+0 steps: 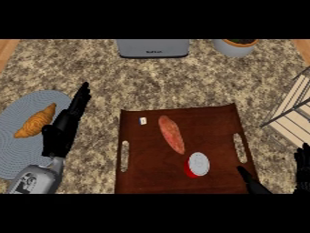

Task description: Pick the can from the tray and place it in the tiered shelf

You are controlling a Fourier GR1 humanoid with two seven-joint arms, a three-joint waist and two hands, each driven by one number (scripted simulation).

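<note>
Speckled stone counter [184, 77] spans the view. Wooden strips border its far corners. A grey toaster [152, 48] stands at the far edge.

A red can [197, 164] stands near the right front of a brown tray [137, 177]. A long sweet potato [171, 134] lies just beyond it, blocking the far-left side. Open counter [258, 91] runs between the tray's right edge and the tiered shelf [305, 109] at the right.
</note>
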